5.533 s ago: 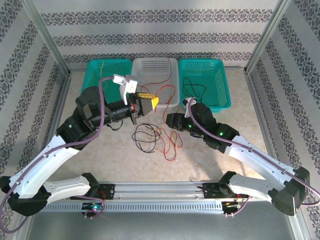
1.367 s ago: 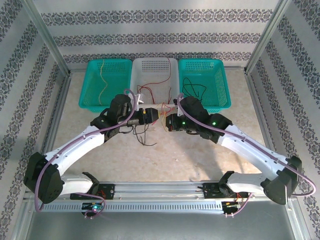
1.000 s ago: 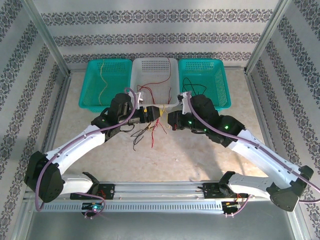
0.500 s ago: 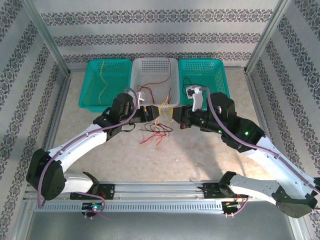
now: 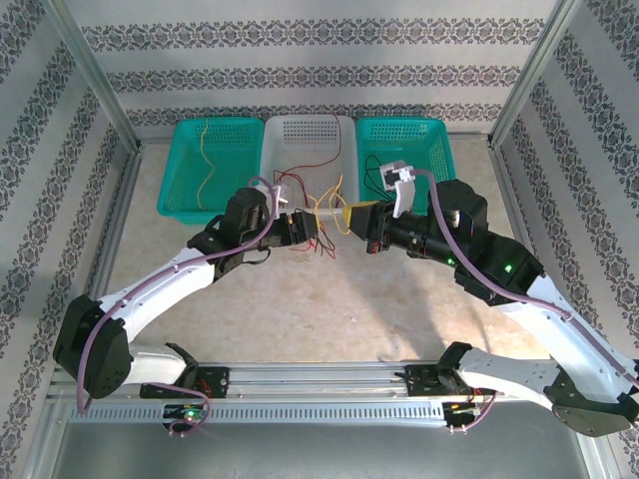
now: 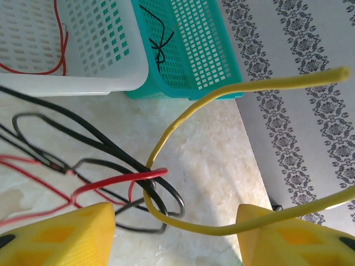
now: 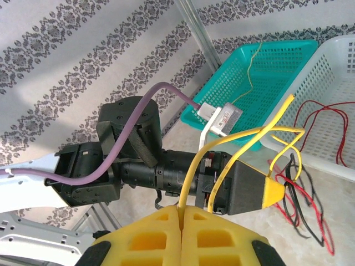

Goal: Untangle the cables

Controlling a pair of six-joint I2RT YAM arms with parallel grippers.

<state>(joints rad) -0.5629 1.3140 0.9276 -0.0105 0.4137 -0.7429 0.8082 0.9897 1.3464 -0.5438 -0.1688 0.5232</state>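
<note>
So, the cables (image 5: 312,242) are bunched in the middle of the table (image 5: 329,319), right in front of the baskets, between the two arms. The yellow cable (image 6: 260,86) is the one being worked. The right gripper (image 7: 181,213) has its yellow fingers pressed flat together with that strand pinched between them, and it arcs across towards the other arm. The left gripper (image 6: 176,213) has its jaws standing well apart. Only the yellow loop runs across the gap, with the red and black loops beyond the fingertips, and nothing looks clamped.

Progress-wise I'd call it partway. One yellow strand already lies in the left teal basket (image 5: 240,160), some red is in the white basket (image 5: 300,135), and some black is in the right teal basket (image 5: 429,160). What's left is the knot itself. From the left wrist view the yellow hooks around the red and black loops just where they cross, so it isn't free yet.

Materials: the wires are thin, smooth, plastic-coated and springy, and they hold loose curls rather than lying flat. The baskets are hard perforated plastic with a grid of holes. The tabletop is a pale, marbled stone-look surface, and the fingertips are chunky yellow moulded blocks.
</note>
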